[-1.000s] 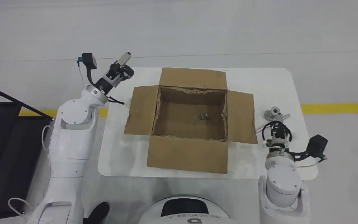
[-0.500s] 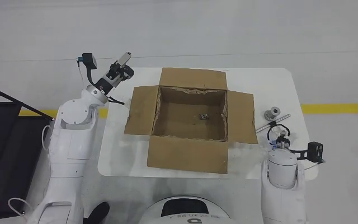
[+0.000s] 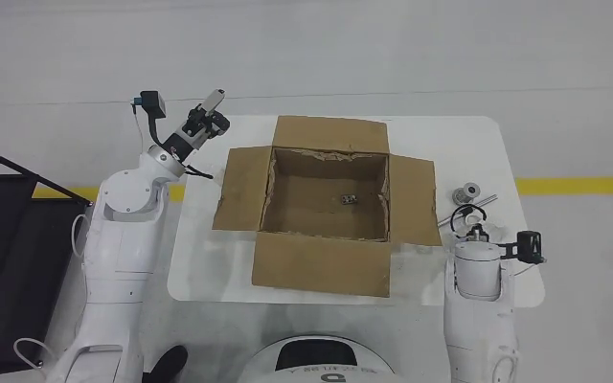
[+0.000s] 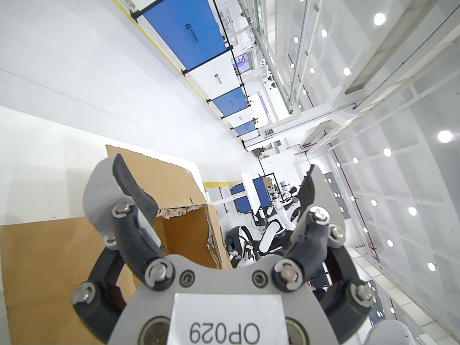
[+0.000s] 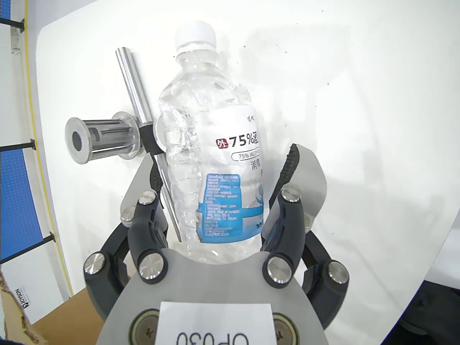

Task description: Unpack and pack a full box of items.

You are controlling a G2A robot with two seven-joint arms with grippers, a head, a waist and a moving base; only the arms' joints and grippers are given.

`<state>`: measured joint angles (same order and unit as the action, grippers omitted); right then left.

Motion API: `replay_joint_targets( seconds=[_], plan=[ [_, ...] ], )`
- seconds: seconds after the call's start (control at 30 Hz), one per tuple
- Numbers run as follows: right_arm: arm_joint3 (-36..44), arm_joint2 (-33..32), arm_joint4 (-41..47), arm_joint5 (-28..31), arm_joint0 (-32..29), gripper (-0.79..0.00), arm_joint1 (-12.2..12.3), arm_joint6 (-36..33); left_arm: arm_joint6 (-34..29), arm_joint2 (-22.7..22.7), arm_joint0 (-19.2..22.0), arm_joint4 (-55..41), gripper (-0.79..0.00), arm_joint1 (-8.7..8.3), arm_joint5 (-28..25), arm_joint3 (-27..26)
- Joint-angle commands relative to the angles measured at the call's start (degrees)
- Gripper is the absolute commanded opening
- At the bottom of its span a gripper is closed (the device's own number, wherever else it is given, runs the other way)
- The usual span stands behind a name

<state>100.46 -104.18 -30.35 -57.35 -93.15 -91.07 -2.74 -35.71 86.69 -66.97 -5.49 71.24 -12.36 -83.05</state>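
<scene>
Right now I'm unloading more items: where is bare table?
Bare: the table strip between the box's left flap and the left edge, and the far right corner. Crowded: right of the box, spool, rod, bottle, right tool.

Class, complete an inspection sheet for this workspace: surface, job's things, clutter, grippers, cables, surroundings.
Surface: white table, box at centre.
Job's things: open cardboard box holding one small item; clear bottle, metal spool and metal rod to its right.
Clutter: nothing seen.
Grippers: left gripper open, empty, raised; right gripper around the clear bottle.
Cables: thin lead at the left wrist.
Surroundings: yellow floor line; blue panels.
</scene>
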Motion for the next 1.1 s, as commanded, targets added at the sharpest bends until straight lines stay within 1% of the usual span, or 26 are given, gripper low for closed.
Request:
replay_joint_targets(
  seconds=[0.0,0.07,0.1,0.13,0.17,0.2,0.4,0.57,0.7,0.73,0.9,1.0,1.07],
  plan=[
    [-0.66,-0.29,-0.44,0.04,0.26,-0.403,0.19,-0.66,0.0,0.0,0.01,-0.04,0.0,0.0,0.01,0.02],
    [-1.19,-0.65,-0.72,0.04,0.41,-0.468,0.38,-1.44,0.0,0.0,0.01,-0.04,0.0,0.0,0.01,0.02],
    [-1.35,-0.83,-0.78,0.12,0.42,-0.529,0.46,-1.69,0.0,0.0,0.01,-0.04,0.0,0.0,0.01,0.02],
    [-1.47,-0.95,-0.85,0.21,0.34,-0.665,0.53,-1.97,0.0,0.0,0.01,-0.04,0.0,0.0,0.01,0.02],
    [-1.48,-1.14,-0.82,0.3,0.23,-0.76,0.58,-2.2,0.0,0.0,0.01,-0.04,0.0,0.0,0.01,0.02],
    [-1.49,-1.32,-0.82,0.47,0.03,-0.785,0.64,-2.35,0.0,0.0,0.01,-0.04,0.0,0.0,0.01,0.02],
    [-0.57,-2.86,0.67,2.03,-1.87,-0.785,0.7,-2.41,0.0,0.0,0.01,-0.04,0.0,0.0,0.01,0.02],
    [3.16,-4.85,4.38,4.61,-6.06,-0.785,0.23,-0.23,0.0,0.0,0.01,-0.04,0.0,0.0,0.01,0.02],
    [7.09,-6.6,9.03,7.28,-9.27,-0.785,-0.46,2.58,0.0,0.0,0.01,-0.04,0.0,0.0,0.01,0.02],
    [8.4,-7.13,10.68,8.48,-10.22,-0.785,-0.7,3.5,0.0,0.0,0.01,-0.04,0.0,0.0,0.01,0.02],
    [17.73,-8.47,22.25,19.27,-16.75,-0.785,-2.34,8.24,0.0,0.0,0.01,-0.04,0.0,0.0,0.01,0.02],
    [23.22,-6.7,26.08,25.03,-20.25,-0.785,-3.13,10.8,0.0,0.0,0.01,-0.04,0.0,0.0,0.01,0.02],
    [26.45,-4.69,26.85,28.26,-22.11,-0.785,-3.38,10.78,0.0,0.0,0.01,-0.04,0.0,0.0,0.01,0.02]
  ],
)
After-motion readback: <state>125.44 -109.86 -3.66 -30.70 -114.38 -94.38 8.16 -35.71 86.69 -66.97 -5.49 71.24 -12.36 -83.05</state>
